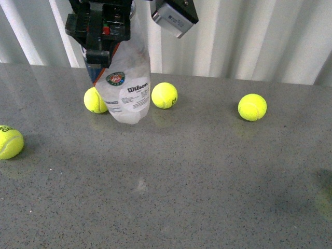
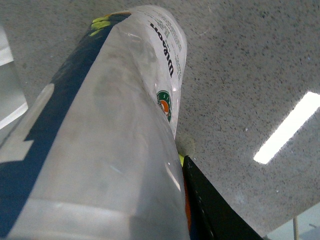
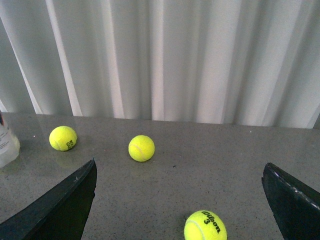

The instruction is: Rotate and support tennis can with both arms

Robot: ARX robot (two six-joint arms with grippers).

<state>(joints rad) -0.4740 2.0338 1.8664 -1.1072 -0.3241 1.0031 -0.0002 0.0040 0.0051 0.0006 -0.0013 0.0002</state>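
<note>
**Operator:** Grey speckled bench (image 1: 207, 181), white pleated curtain (image 1: 249, 36) behind. Report the can's position.

**Robot:** The tennis can (image 1: 129, 88) hangs toward the back of the bench. Its long axis is close to upright, with a slight lean. My left gripper (image 1: 106, 49) is clamped on its upper part. The lower end is down at the bench surface, with one ball (image 1: 95, 100) behind it on the left and another ball (image 1: 164, 95) on the right. Whether the can touches the bench, I cannot tell.

**Operator:** Right gripper?

**Robot:** My right gripper (image 3: 179, 167) is spread wide and holds nothing. The can shows only at the edge of its wrist view, not between the fingers. In the front view, my right wrist does not show; the grey box (image 1: 174, 15) high and just right of the can's top is part of my left gripper.

**Operator:** Governing relation?

**Robot:** The can lies to the left of my right gripper and lower. Judgement: the right gripper must turn toward the free lower end to support it.
</note>
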